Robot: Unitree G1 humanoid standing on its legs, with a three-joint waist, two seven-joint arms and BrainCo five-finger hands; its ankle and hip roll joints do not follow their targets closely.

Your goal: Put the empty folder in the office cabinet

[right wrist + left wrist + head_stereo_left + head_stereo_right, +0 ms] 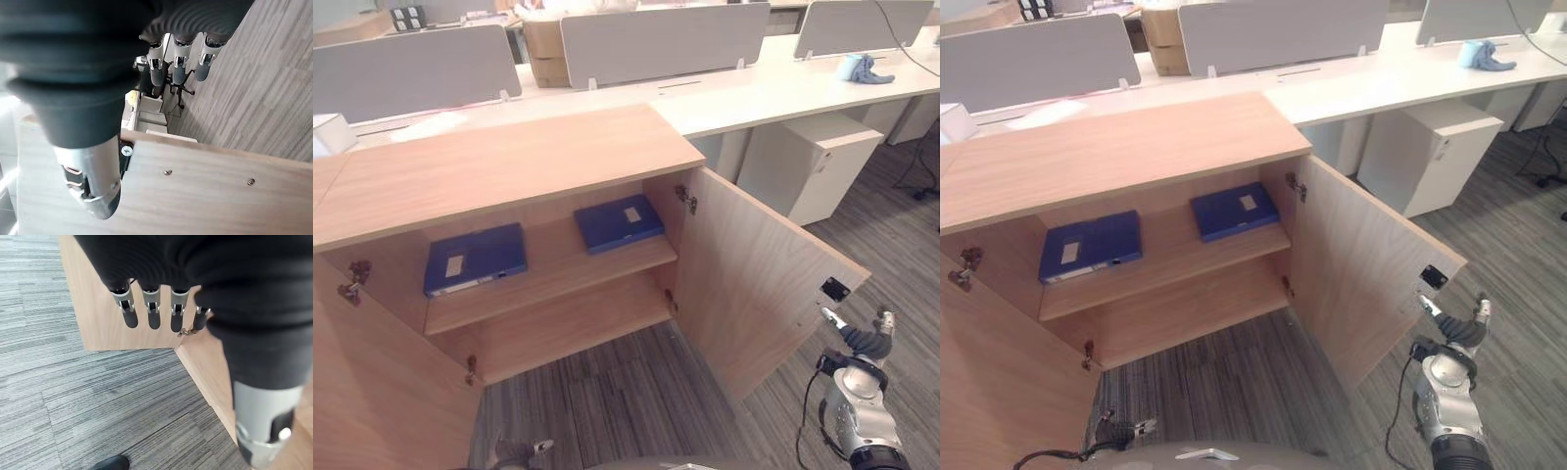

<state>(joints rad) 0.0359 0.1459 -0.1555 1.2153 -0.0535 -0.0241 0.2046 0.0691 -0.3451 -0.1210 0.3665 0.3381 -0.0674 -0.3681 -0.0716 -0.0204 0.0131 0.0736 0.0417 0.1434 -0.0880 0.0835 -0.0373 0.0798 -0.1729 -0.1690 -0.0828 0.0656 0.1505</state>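
Right hand: at 4 o'clock in the head views, just beside the outer edge of the open right door, fingers straight and relaxed, holding nothing. Left hand: fingers straight, empty, hanging near the open left door above grey carpet.

Office cabinet: both doors swung wide, upper shelf exposed.

Two blue folders on that shelf, lying flat, well apart from both hands. Right folder: toward 10 o'clock from the right hand, long axis running roughly left to right, slightly skewed. Left folder: toward 12 o'clock from the left hand.

Which folder is the empty one: cannot tell. Judged stored already; closing the doors likely remains.
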